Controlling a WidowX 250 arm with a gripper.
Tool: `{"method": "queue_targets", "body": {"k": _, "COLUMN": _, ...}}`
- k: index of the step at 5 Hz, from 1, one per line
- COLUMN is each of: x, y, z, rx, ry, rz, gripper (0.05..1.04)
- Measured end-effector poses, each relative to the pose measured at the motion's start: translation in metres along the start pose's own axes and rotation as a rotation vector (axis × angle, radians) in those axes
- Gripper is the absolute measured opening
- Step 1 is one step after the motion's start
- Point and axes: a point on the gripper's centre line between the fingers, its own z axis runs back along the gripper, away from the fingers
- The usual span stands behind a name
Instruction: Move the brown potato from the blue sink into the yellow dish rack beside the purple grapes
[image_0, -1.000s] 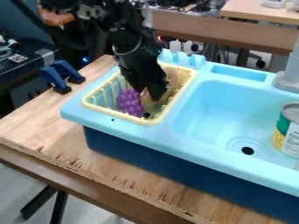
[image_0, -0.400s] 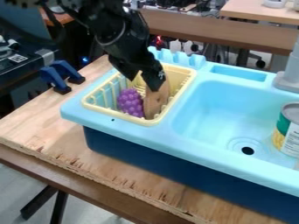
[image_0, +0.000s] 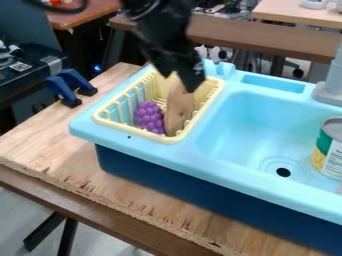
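"Over the yellow dish basket (image_0: 137, 132), how does the gripper (image_0: 179, 82) look?"

"Black, angled down, its two fingers apart, and it appears to hold nothing. Just below it, a flat, tan-brown oblong piece (image_0: 178, 111) stands on end inside the basket. Whether they touch, I cannot tell."

"What is beside that piece?"

"A bunch of purple toy grapes (image_0: 149, 117), on its left in the view. The basket sits at the left end of a light-blue toy sink (image_0: 220, 165). Farther right, a can (image_0: 331, 149) stands in the basin, with a grey faucet (image_0: 331, 85) behind. The sink is on a wooden desk (image_0: 50, 155); two blue clamps (image_0: 69, 87) are at its far left edge."

"Which step is this?"

"Rising away after letting go of the brown piece in the basket, I'd judge. This calls for a straight, gentle lift, fingers wide, so the piece isn't tipped or the rim caught."
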Motion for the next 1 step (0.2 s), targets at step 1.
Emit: {"method": "queue_targets", "body": {"k": 1, "x": 0.0135, "y": -0.0282, "z": -0.0168, "rx": -0.117, "ry": 0.165, "rz": -0.051, "gripper": 1.006}}
